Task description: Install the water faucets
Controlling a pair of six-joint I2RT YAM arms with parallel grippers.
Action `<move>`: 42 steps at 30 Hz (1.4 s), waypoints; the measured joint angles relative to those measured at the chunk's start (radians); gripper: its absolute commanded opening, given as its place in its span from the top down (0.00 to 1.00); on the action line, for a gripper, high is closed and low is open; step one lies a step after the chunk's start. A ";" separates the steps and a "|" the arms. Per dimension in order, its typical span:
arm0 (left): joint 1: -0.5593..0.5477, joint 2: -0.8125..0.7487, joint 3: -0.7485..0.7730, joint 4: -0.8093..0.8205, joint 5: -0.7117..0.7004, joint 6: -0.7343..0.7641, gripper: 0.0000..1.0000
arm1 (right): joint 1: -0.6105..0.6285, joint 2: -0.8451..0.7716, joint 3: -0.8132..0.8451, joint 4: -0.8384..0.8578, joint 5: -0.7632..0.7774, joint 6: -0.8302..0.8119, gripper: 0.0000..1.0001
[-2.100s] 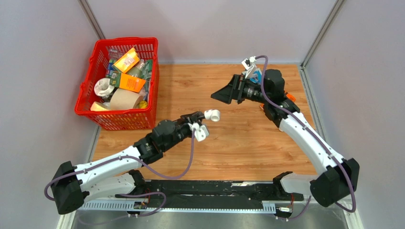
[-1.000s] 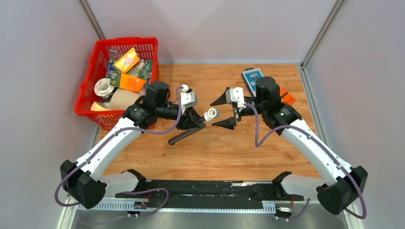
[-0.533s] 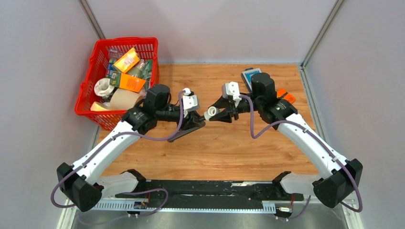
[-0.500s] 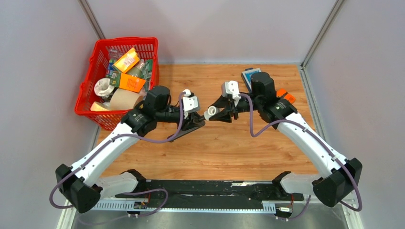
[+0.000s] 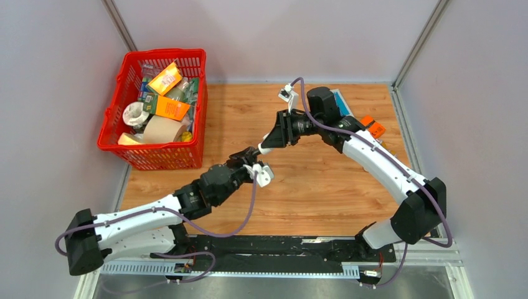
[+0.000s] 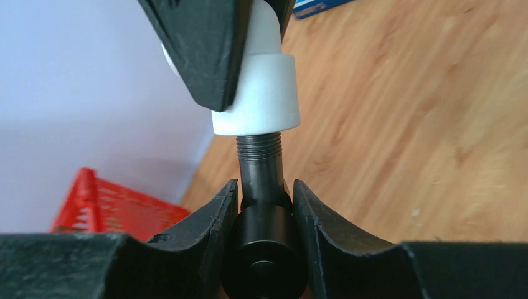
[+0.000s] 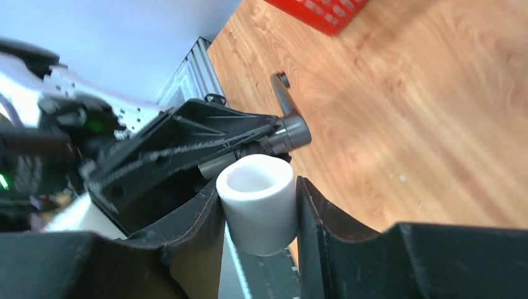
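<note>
Basket (image 5: 163, 157) at table's (image 5: 324, 187) far-left corner; elbow fitting (image 6: 261, 93) on faucet (image 6: 261, 180) end, mid-table; box (image 5: 344, 99) far right.

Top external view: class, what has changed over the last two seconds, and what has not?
The right gripper, open a second ago, moved in and closed on the white elbow fitting. The right arm came down toward the table. Unchanged: the left gripper clamps the dark faucet; the red basket stays.
</note>
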 measured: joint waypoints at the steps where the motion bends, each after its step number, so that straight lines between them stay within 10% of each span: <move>1: -0.035 0.015 -0.035 0.073 -0.074 0.059 1.00 | 0.000 0.005 -0.008 -0.002 0.017 0.058 0.99; 7: -0.158 0.162 -0.160 0.459 -0.352 0.349 1.00 | -0.006 0.009 -0.051 -0.005 0.084 0.262 0.83; 14: -0.159 0.124 -0.136 0.400 -0.350 0.308 1.00 | -0.012 -0.017 -0.052 0.022 0.094 0.269 0.37; 25: 0.171 0.060 0.101 -0.076 0.298 -0.157 1.00 | -0.056 -0.363 -0.183 0.235 0.069 -0.250 0.06; 33: 0.286 0.187 0.267 -0.337 0.794 -0.269 1.00 | -0.056 -0.563 -0.354 0.224 -0.130 -0.751 0.09; 42: 0.291 0.261 0.418 -0.489 1.019 -0.263 1.00 | -0.050 -0.517 -0.352 0.043 -0.194 -1.065 0.12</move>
